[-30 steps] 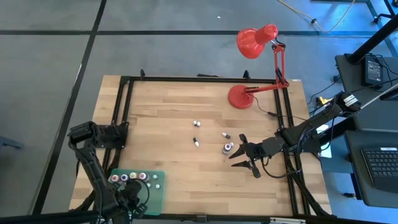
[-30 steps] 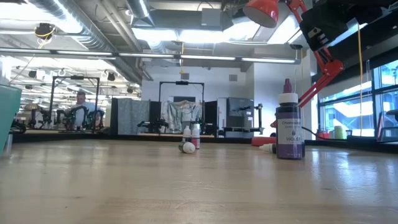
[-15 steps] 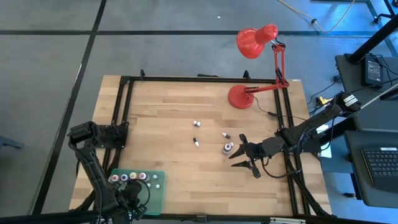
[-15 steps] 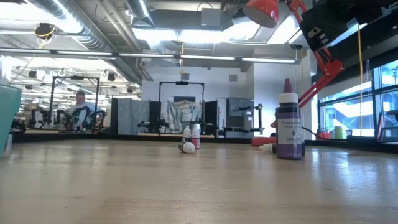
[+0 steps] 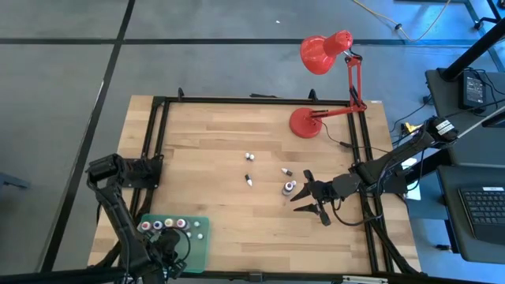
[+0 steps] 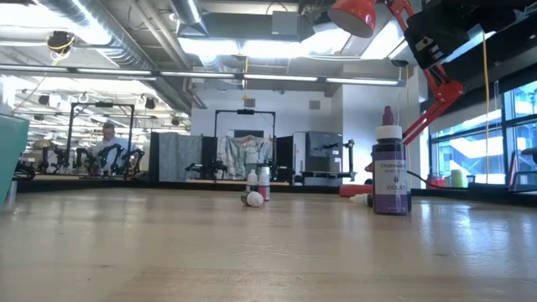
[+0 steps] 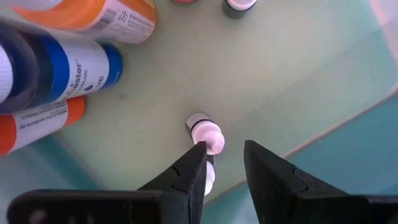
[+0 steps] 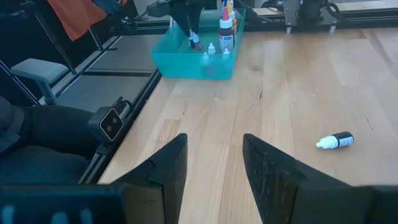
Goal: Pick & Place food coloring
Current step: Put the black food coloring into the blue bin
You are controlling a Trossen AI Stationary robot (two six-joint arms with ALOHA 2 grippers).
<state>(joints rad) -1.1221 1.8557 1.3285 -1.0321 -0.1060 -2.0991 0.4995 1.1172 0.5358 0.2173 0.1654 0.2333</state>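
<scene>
The green tray (image 5: 196, 239) lies at the table's near left corner with several food coloring bottles (image 5: 162, 225) standing in it. My left gripper (image 7: 222, 155) hangs open over the tray, its fingers either side of a tiny whitish bottle (image 7: 203, 129). Orange (image 7: 93, 15) and blue (image 7: 59, 65) bottles are beside it. My right gripper (image 5: 300, 192) is open and well above the table's right part, next to an upright purple bottle (image 5: 289, 188), (image 6: 390, 172). Small bottles (image 5: 249, 181), (image 5: 250, 155), (image 5: 286, 171) are scattered at mid-table, and one (image 8: 336, 140) lies on its side. My left gripper points down into the tray from above. One fingertip (image 7: 198, 157) stands right beside the tiny whitish bottle's white tip (image 7: 212, 140). I cannot tell whether it touches the tip. The bottle rests on the tray floor.
A red desk lamp (image 5: 306, 122) has its base at the table's far right, with its arm leaning over the edge. A black frame (image 5: 162, 126) borders the table. Bare wood lies between the tray and the scattered bottles. A person (image 6: 107, 144) sits in the room behind.
</scene>
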